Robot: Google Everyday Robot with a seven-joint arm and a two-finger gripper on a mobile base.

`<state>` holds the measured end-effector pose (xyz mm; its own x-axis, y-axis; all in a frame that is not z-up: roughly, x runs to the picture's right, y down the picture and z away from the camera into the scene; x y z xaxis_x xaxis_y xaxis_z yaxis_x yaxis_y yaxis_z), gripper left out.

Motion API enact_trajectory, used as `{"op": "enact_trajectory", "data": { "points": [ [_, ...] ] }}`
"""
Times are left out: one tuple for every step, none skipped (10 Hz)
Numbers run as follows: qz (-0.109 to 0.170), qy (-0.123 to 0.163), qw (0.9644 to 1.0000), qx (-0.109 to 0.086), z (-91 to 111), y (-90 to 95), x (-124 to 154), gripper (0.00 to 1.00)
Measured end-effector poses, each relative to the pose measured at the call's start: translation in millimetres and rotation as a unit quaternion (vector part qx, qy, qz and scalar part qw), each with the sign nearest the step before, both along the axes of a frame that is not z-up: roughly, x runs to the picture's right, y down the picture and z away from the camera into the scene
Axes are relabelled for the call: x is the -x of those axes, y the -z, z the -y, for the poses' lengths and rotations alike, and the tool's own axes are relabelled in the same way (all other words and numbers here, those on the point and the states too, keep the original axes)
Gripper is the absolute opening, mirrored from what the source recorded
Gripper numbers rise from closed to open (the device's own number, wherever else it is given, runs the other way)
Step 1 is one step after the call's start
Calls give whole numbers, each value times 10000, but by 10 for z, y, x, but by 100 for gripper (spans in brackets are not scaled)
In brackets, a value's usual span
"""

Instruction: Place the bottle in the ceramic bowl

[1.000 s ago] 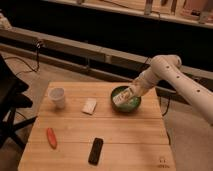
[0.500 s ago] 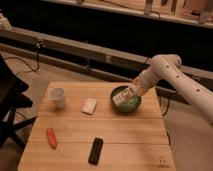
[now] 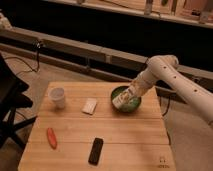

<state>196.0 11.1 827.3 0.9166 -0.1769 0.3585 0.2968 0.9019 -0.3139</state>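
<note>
The bench (image 3: 115,130) is light tan wood with a plank-seam pattern. The ceramic bowl (image 3: 134,105) is green. The bottle (image 3: 122,98) is whitish with a pale label. The tool (image 3: 131,92), located over the bowl at the bottle, is off-white, as is the arm (image 3: 172,80). The cup (image 3: 57,97) is white. The carrot-shaped item (image 3: 51,138) is orange-red. The flat rectangular device (image 3: 95,150) is black. The small block (image 3: 90,105) is cream.

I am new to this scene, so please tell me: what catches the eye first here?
The white arm's gripper holds the bottle tilted over the green ceramic bowl at the table's far right. Toward the near left lies a bright orange carrot.
</note>
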Motion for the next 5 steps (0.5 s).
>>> {"op": "enact_trajectory", "data": {
  "points": [
    [-5, -7, 10000, 2, 0, -2, 2, 80],
    [-11, -10, 10000, -4, -1, -5, 5, 80],
    [-20, -5, 10000, -47, 1, 0, 7, 80],
    [-41, 6, 10000, -47, -4, 0, 3, 80],
    [-48, 19, 10000, -44, -1, -1, 10, 80]
  ]
}}
